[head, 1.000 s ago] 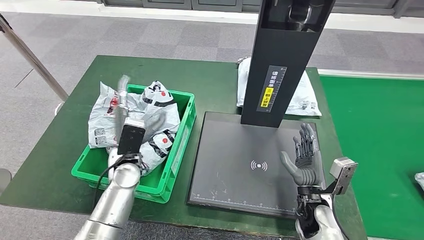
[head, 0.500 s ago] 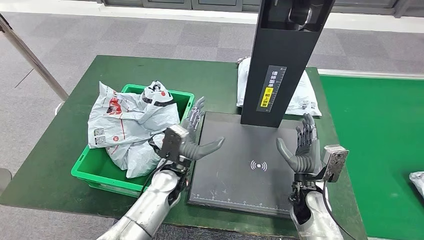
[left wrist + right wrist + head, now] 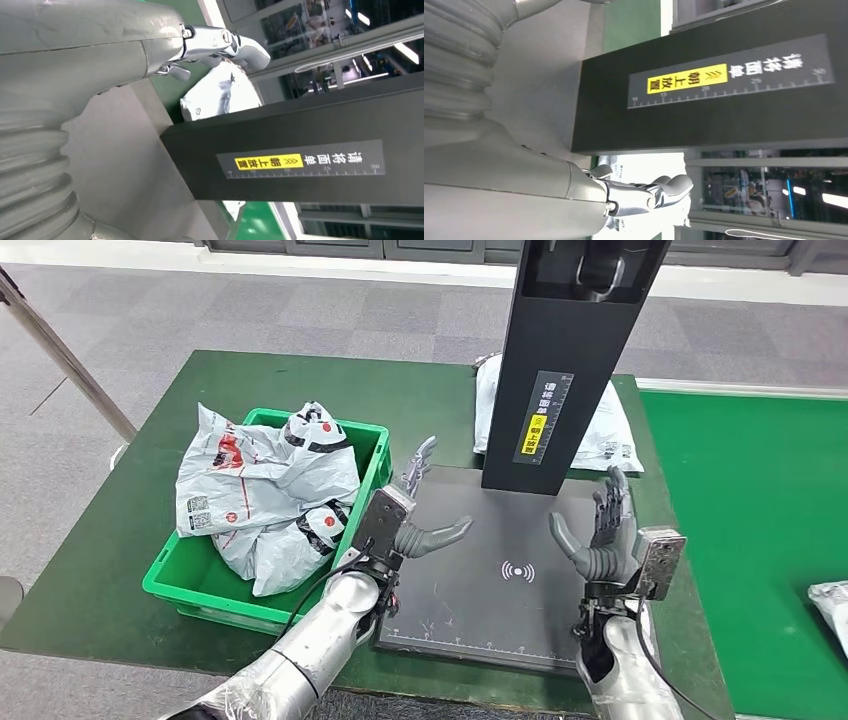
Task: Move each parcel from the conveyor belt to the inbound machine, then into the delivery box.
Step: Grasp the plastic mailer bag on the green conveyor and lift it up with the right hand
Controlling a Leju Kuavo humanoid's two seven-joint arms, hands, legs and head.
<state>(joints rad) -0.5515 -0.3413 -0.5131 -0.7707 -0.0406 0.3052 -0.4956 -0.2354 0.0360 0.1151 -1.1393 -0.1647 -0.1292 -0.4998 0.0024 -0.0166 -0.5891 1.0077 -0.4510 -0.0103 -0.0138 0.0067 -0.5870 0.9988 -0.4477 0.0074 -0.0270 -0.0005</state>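
The inbound machine has a dark flat plate [image 3: 480,580] and a black post [image 3: 560,370]; nothing lies on the plate. My left hand [image 3: 415,520] hovers open over the plate's left edge, fingers spread. Over the plate's right side my right hand [image 3: 600,535] is open too, palm turned inward. Several white and grey parcels [image 3: 265,495] are heaped in the green delivery box [image 3: 365,515] to the left. Another white parcel [image 3: 605,435] lies behind the post, also seen past my left hand's fingers. A parcel's edge [image 3: 830,600] shows on the green conveyor belt [image 3: 760,540] at far right.
The green table [image 3: 120,540] holds the box and machine. A metal pole [image 3: 60,350] slants at the far left over the grey floor. The post carries a yellow label [image 3: 686,79] that faces both wrist cameras.
My left hand has left the delivery box and swung right to the plate's left edge, open. My right hand has shifted slightly inward. The parcel on the belt has crept further into view.
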